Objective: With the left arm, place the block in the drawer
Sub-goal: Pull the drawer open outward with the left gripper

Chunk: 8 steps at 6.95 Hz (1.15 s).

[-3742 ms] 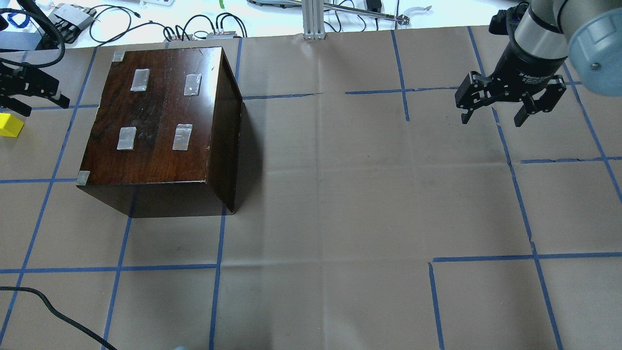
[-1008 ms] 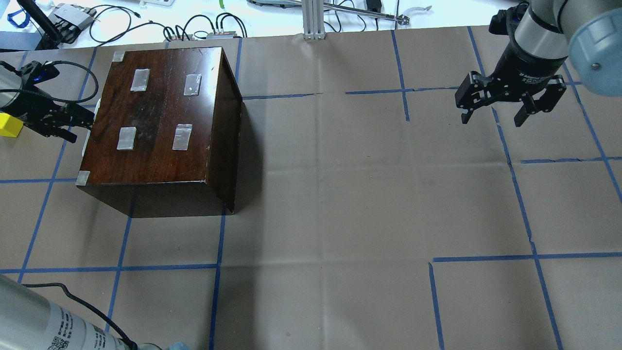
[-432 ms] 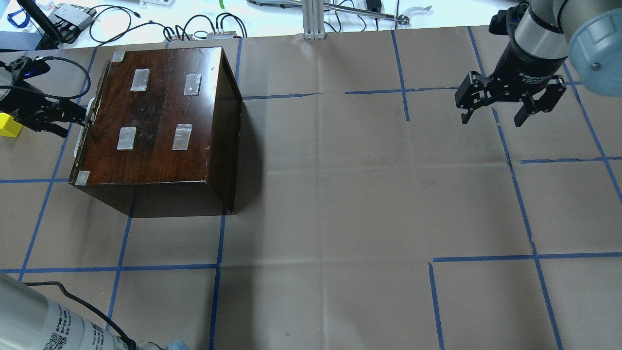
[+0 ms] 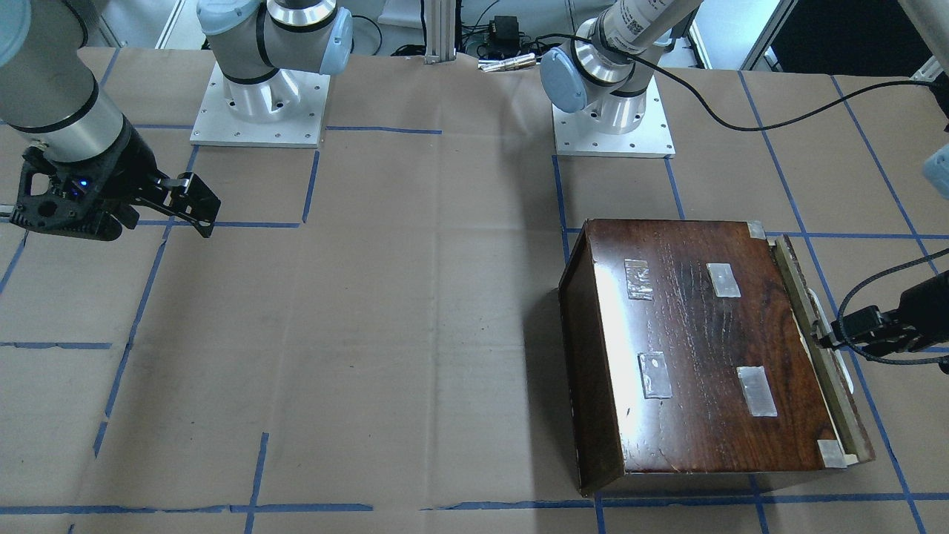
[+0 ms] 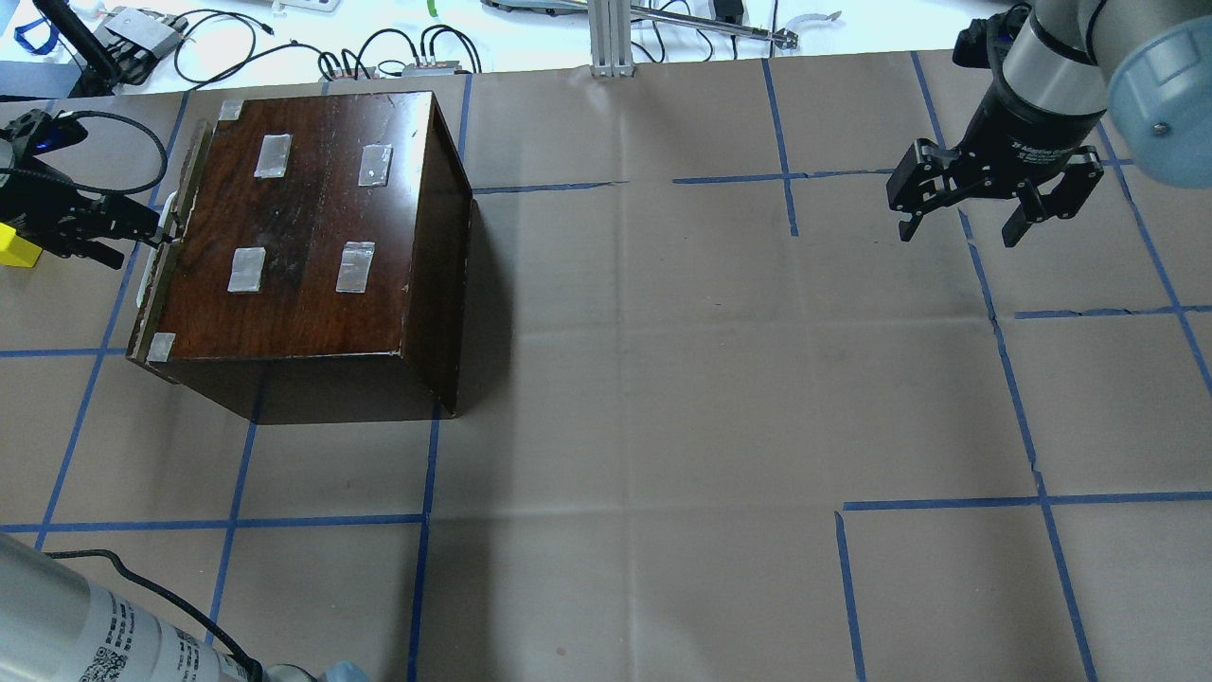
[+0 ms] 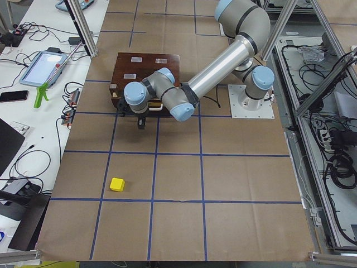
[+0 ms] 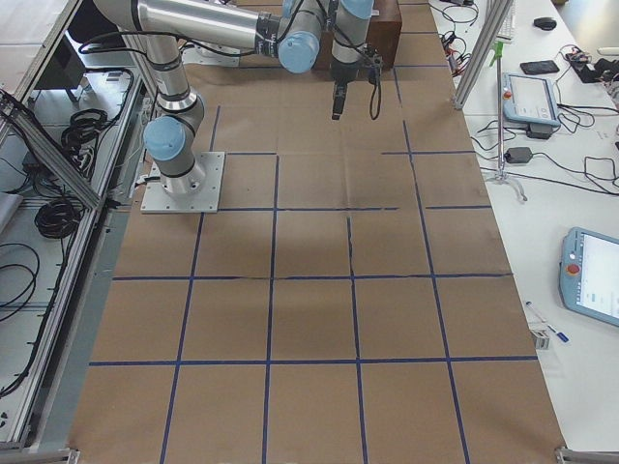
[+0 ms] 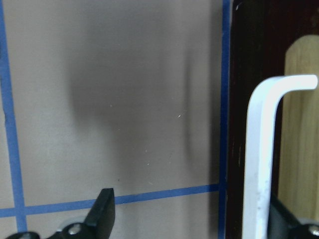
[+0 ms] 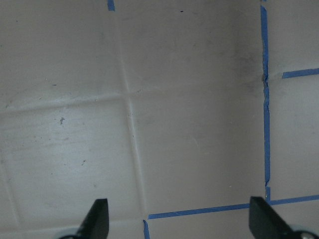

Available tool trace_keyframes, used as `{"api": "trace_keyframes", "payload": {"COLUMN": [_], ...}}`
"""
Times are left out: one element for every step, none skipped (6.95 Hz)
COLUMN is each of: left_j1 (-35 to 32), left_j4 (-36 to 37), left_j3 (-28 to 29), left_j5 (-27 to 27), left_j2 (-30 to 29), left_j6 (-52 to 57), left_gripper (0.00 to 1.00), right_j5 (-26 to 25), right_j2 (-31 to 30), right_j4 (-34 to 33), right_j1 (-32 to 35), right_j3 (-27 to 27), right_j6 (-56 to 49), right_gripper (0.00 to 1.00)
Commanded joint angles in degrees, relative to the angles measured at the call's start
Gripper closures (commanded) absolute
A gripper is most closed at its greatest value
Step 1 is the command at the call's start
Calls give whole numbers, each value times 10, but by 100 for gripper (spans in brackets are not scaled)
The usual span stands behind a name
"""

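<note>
Evidently hooking rather than clamping, the left claw (image 8: 192, 211) stands wide around the white handle (image 8: 259, 149) of the drawer (image 4: 844, 411), barely out of the box (image 5: 303, 227), block (image 6: 116, 184) well apart on the table (image 5: 663, 379): opening step, I'd say, needing a longer pull next.

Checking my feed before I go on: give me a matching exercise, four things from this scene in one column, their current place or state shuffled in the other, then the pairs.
Things:
1. block
2. drawer
3. left claw
4. right claw

Place or state:
A. open above bare table, far from the box
B. loose on the table, apart from the box
C. sticking out slightly from the box
D. open, one finger against the white handle

Pairs: 1-B, 2-C, 3-D, 4-A
</note>
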Motion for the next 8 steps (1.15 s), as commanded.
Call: {"api": "trace_keyframes", "payload": {"left_j1": [19,31,36,37,37,38,46,56], "left_j4": [3,3,2,3,4,4,7,6], "left_j3": [2,14,23,26,28,28,34,43], "left_j5": [1,1,2,10,13,14,15,18], "left_j2": [0,-2,-4,-10,-16,-16,-18,-22], "left_j6": [20,28,29,32,37,40,47,50], "left_gripper": [2,2,2,2,2,2,2,2], "right_j5": [0,0,0,0,0,0,0,0], "right_j2": [0,0,0,0,0,0,0,0], "right_j4": [0,0,0,0,0,0,0,0], "right_j1": [0,0,0,0,0,0,0,0], "right_j3": [0,-1,0,0,0,0,0,0], "right_j6": [0,0,0,0,0,0,0,0], "right_gripper": [0,0,0,0,0,0,0,0]}}
